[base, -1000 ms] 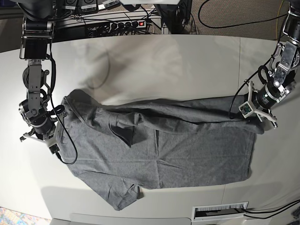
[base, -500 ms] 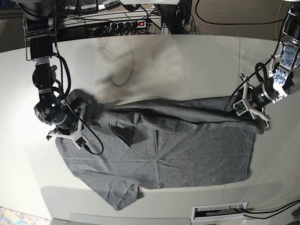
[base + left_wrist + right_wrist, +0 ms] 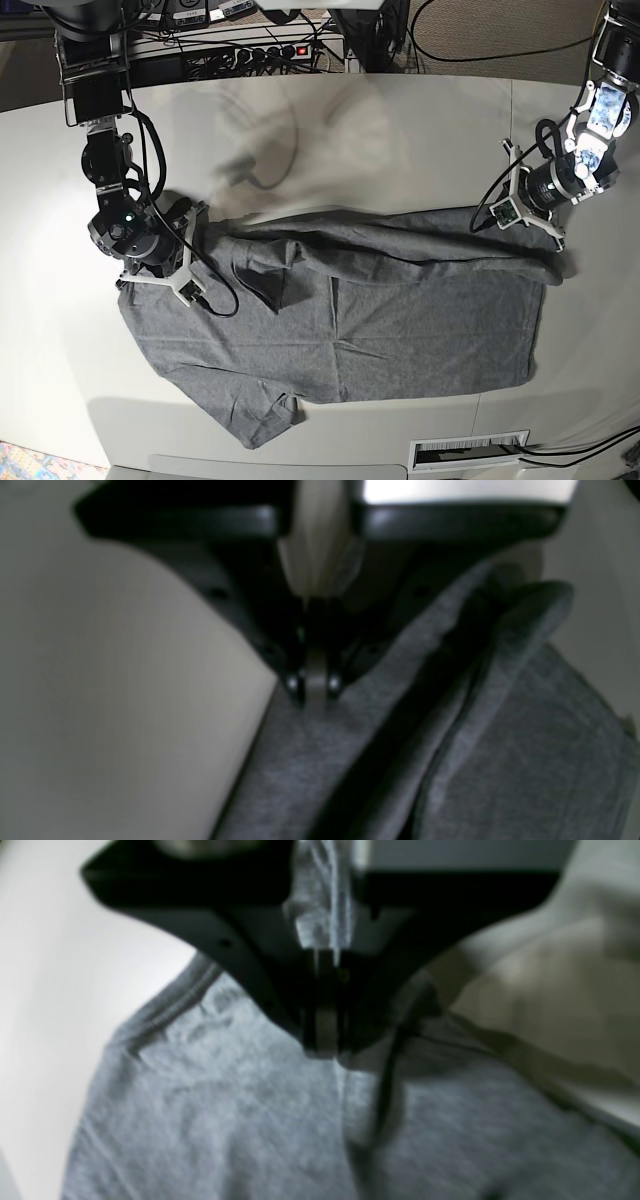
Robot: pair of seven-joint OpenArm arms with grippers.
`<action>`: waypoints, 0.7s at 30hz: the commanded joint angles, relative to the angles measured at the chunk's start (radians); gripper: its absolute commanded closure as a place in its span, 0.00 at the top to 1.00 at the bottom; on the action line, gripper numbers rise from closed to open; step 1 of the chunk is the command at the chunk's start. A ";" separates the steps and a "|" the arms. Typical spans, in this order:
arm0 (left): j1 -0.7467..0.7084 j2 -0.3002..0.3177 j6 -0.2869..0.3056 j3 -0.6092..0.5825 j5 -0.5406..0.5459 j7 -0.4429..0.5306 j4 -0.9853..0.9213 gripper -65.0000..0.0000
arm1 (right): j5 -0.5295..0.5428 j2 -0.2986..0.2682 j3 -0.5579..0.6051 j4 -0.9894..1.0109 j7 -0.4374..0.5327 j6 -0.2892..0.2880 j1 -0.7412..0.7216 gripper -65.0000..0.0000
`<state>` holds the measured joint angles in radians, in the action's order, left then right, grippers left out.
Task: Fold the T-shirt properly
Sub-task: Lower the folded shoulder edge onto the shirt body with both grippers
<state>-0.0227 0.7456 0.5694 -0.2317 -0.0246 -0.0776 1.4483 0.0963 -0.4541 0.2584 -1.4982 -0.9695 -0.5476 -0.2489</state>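
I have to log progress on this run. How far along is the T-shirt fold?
Done: one long edge of the T-shirt is already turned over along the far side, leaving a rumpled band. In hand: the left gripper and right gripper are both closed at the cloth, at opposite ends of that band; whether fabric is pinched is unclear. Left: the near sleeve sticks out, and no crosswise fold exists.

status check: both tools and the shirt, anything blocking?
Left tool shut, pinching the T-shirt at its edge. Right tool shut, down on the fabric; grip unclear. Shirt spread on table, top edge bunched. Nothing in the way.
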 commanded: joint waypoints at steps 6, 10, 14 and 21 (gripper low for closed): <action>-0.041 0.016 0.016 0.005 -0.054 0.053 0.009 0.00 | -0.028 -0.017 -0.009 -0.014 0.046 0.004 -0.043 0.09; -0.042 0.017 0.016 0.005 -0.053 0.049 0.009 0.00 | -0.017 -0.016 -0.009 -0.014 0.076 0.004 -0.058 0.41; -0.042 0.017 0.016 0.005 -0.050 0.050 0.009 0.00 | 0.005 -0.013 -0.009 -0.011 0.080 0.003 -0.061 0.41; -0.041 0.017 0.016 0.005 -0.050 0.053 0.009 0.00 | -0.019 0.003 -0.009 0.097 0.124 0.003 -0.065 0.41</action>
<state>-0.0635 0.7456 0.5621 -0.2279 -0.0593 0.0017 1.4528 0.0776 -0.4374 0.2584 -1.3865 -0.8623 -0.5491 -0.2855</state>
